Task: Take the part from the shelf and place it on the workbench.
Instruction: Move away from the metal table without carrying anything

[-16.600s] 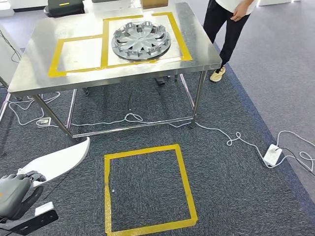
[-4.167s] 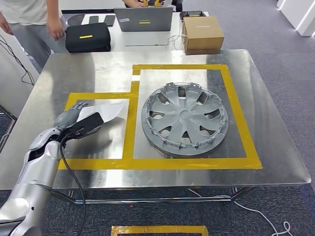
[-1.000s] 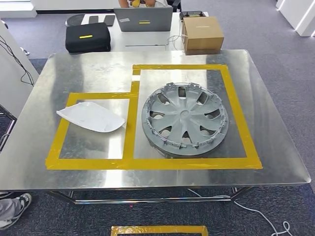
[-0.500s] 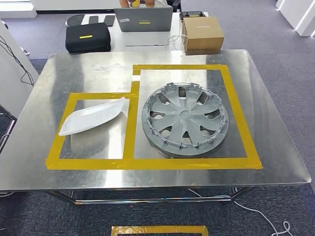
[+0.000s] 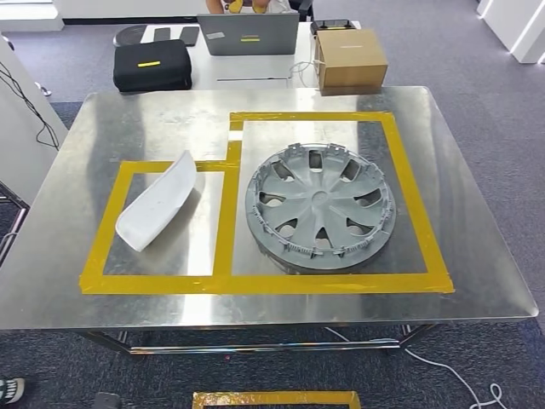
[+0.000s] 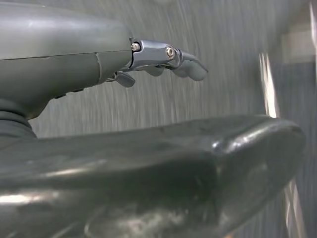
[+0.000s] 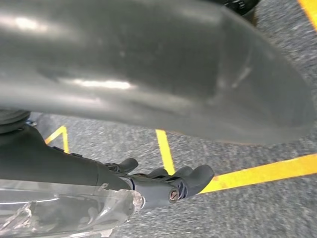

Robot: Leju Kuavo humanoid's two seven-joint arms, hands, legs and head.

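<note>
The white part has turned again since half a second ago: it lay long and flat across the smaller taped square then, and now it runs slantwise, one end up by the far tape line and the other down toward the near left corner, its edge tipped up off the metal. My left arm, which reached over that square a few seconds back, is gone from the head view. The part sits on the steel workbench, inside the smaller yellow tape square, apart from anything of mine. Just across the shared tape line, in the larger square, lies the grey hubcap, face down and flat, not touching the part. Beyond the bench stand a black case, an open laptop and a cardboard box on a white table. In the left wrist view my left hand hangs over blurred grey carpet, its fingers stretched out and slightly apart with nothing in them. In the right wrist view my right hand hangs over carpet crossed by yellow floor tape, fingers loosely extended and empty too; a clear plastic piece shows along the wrist, and I cannot tell what it is
</note>
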